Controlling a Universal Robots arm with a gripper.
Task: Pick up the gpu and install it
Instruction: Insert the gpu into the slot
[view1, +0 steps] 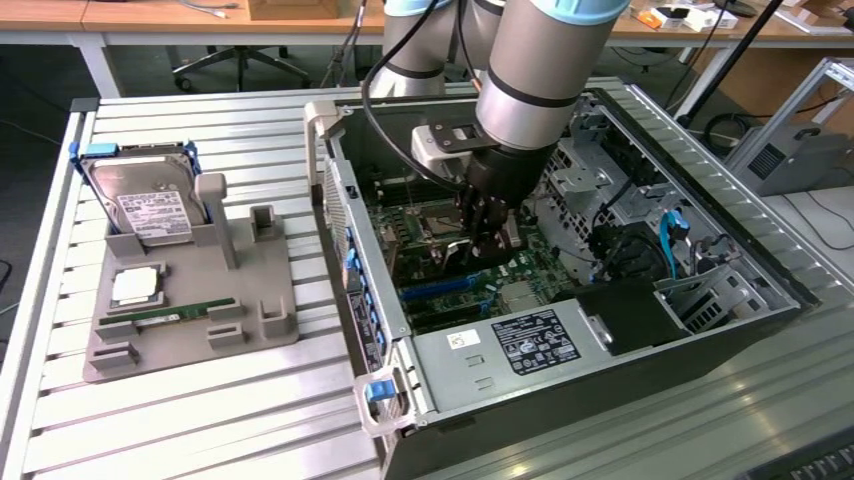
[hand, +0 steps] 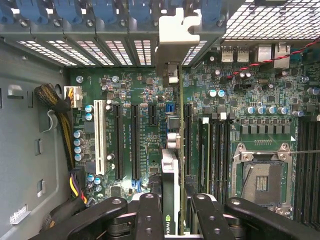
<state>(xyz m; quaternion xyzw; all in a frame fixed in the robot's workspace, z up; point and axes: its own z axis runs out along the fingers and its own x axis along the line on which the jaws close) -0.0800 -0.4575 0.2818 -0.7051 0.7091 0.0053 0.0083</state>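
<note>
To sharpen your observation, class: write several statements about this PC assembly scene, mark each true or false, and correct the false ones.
1. The fingers grip the gpu edge-on over the motherboard. True.
2. The hard drive sits inside the case. False: it stands in the tray outside the case.
3. The memory stick lies in the tray. True.
4. The case is closed. False: its side is open, showing the motherboard.
</note>
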